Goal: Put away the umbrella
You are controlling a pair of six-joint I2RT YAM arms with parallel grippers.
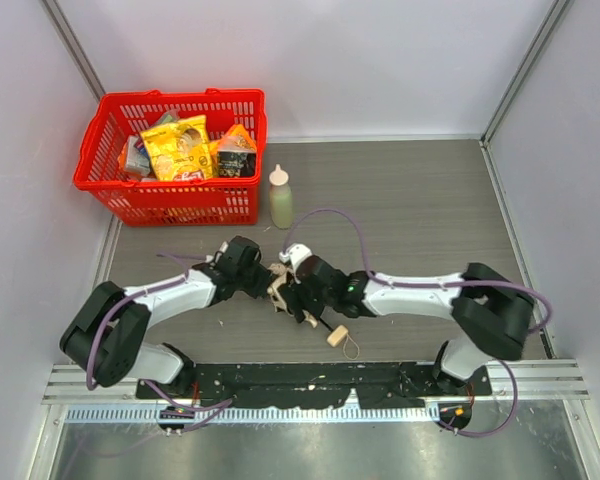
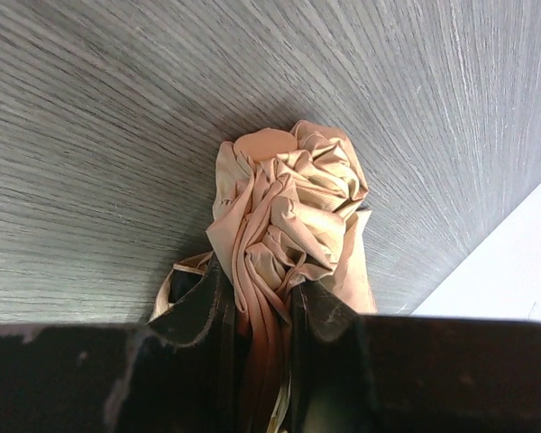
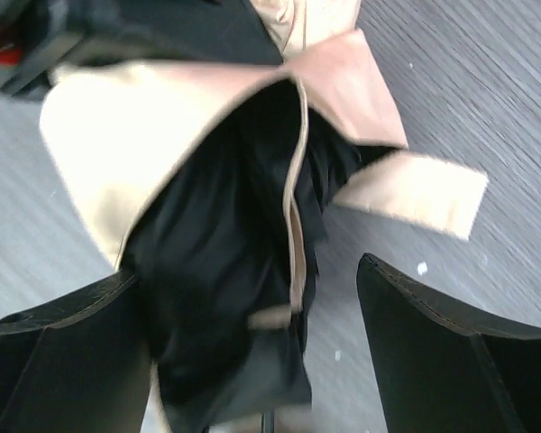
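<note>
I see left hand (image 2: 257, 316) clamped on bunched umbrella (image 2: 288, 198) fabric; right hand (image 3: 248, 271) spread apart, straddling the fabric, desk below.

The top view is bright and even, with only soft shadows. The right wrist view is blurred, perhaps from motion, and the pale fabric of the umbrella (image 3: 90, 153) glares there.
</note>
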